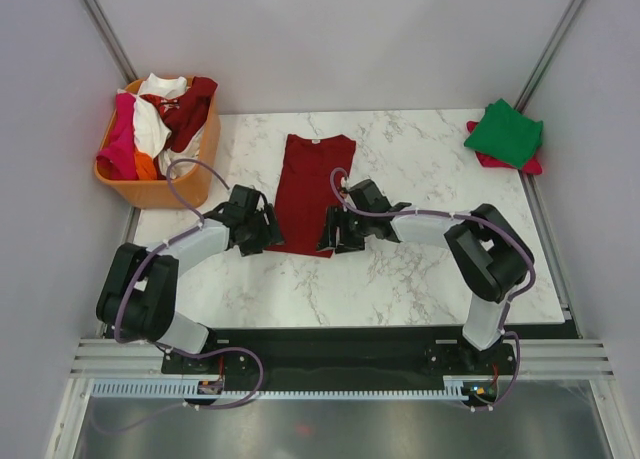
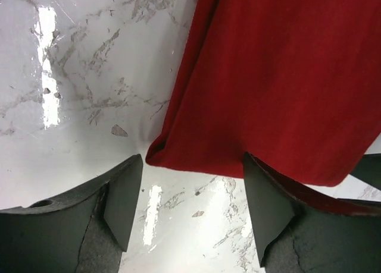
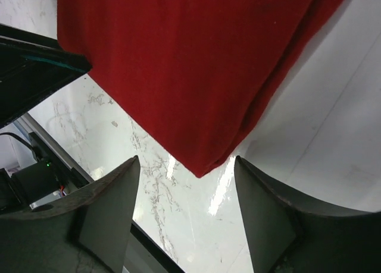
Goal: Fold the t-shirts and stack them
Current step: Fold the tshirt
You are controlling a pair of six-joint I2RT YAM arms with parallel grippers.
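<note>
A dark red t-shirt point(image 1: 313, 184) lies flat on the marble table point(image 1: 420, 269), folded lengthwise into a narrow strip with its collar at the far end. My left gripper point(image 1: 268, 233) sits at the strip's near left corner and my right gripper point(image 1: 336, 237) at its near right corner. In the left wrist view the gripper point(image 2: 191, 169) is open, and the shirt's corner point(image 2: 156, 156) lies just ahead of its fingertips. The right gripper point(image 3: 186, 166) is open too, with the other corner point(image 3: 205, 168) pointing into the gap. A green t-shirt point(image 1: 505, 129) lies folded on a pink-red one point(image 1: 531, 165) at the back right.
An orange plastic basket point(image 1: 165, 191) stands at the table's back left, holding white, pink, dark red and orange shirts in a heap. Grey walls close in on both sides. The left arm's black body point(image 3: 33, 71) shows in the right wrist view.
</note>
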